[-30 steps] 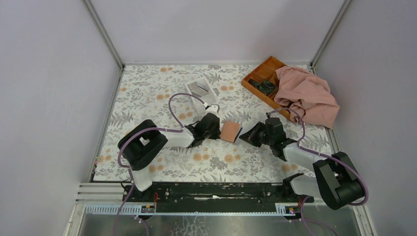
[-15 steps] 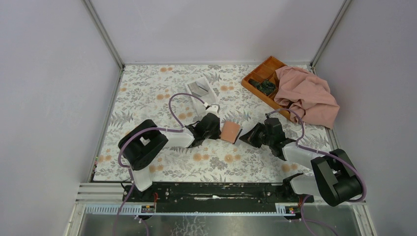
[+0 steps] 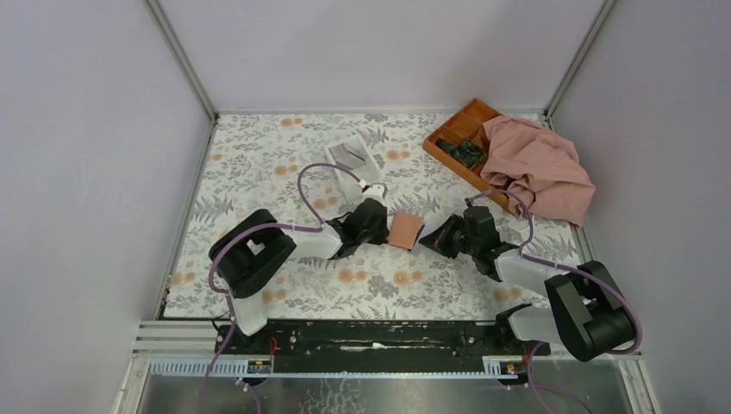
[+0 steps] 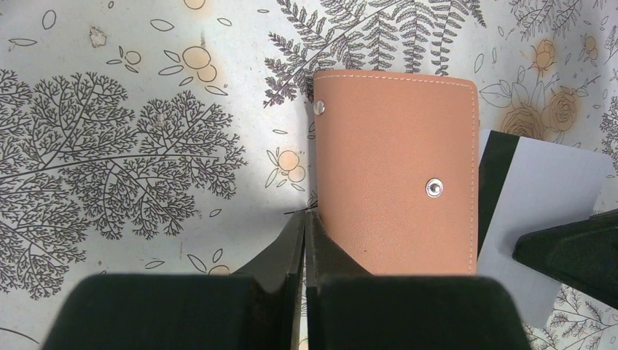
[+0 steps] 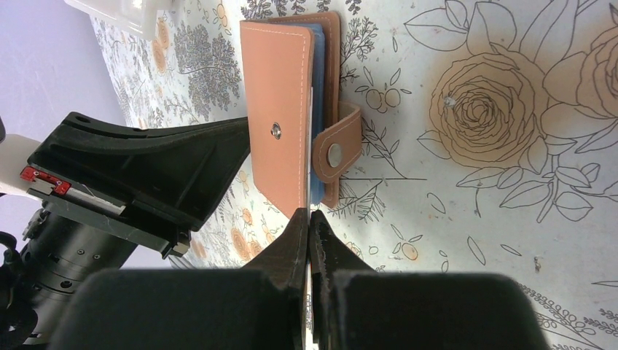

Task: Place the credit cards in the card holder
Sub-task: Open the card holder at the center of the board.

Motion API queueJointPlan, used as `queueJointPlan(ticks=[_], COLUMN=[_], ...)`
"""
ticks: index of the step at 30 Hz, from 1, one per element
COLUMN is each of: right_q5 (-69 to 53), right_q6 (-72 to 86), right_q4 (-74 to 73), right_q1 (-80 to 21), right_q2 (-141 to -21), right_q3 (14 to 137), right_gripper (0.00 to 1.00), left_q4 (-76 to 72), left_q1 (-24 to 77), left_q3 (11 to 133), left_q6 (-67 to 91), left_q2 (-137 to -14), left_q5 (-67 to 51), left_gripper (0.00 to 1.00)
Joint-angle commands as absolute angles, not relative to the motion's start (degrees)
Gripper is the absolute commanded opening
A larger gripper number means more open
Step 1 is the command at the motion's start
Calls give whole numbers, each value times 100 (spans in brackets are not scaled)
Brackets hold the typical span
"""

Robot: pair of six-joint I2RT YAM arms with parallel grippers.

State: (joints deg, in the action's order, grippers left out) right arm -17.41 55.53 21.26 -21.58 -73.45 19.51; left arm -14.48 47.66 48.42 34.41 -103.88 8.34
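Two grippers: both sit low over the floral table (image 3: 259, 164), facing each other with the card holder between them.
Card holder: the tan card holder (image 4: 397, 160) lies flat near the table's middle, snap side up.
Left gripper: the left gripper (image 4: 306, 222) has its fingers pressed together on nothing, tips touching the holder's left edge.
Right gripper: the right gripper (image 5: 309, 219) is pinched on a pale credit card (image 4: 543, 189) with a dark stripe. The card's striped end meets the holder's right edge.
Inside the holder: blue cards (image 5: 315, 65) show between the leaves, and the snap strap (image 5: 339, 146) is unfastened.
Around: a white box (image 3: 349, 156) lies farther back, apart from the holder. An orange tray (image 3: 457, 129) sits at the far right, partly under a pink cloth (image 3: 539, 168).
In the way: the left gripper's black body stands just left of the holder, opposite the right one.
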Motion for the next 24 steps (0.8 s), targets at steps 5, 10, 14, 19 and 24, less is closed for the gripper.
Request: queueJointPlan(ticks=[5, 10, 14, 19, 24], right_q5=[-1730, -1832, -1846, -1973, -2107], right_q6=[5452, 5480, 5465, 5438, 5365], right_q4=[2292, 2526, 2579, 2704, 2777], right_q1=[-2124, -2118, -2121, -2121, -2127], right_q2=[-7333, -7488, -7451, -7565, -7658], right_q3=[2131, 2137, 2148, 2230, 2326], right_gripper=[0, 0, 0, 0, 0], left_q4=[-692, -754, -865, -891, -1016], left_q1=[4878, 4880, 4895, 4914, 4914], left_q3=[4703, 4679, 4641, 4623, 4589], left_q6=[3445, 3449, 3471, 3404, 3366], left_q2=[-10759, -10761, -10846, -10878, -10893], left_q5=[717, 723, 636, 654, 604], left_gripper=[0, 0, 0, 0, 0])
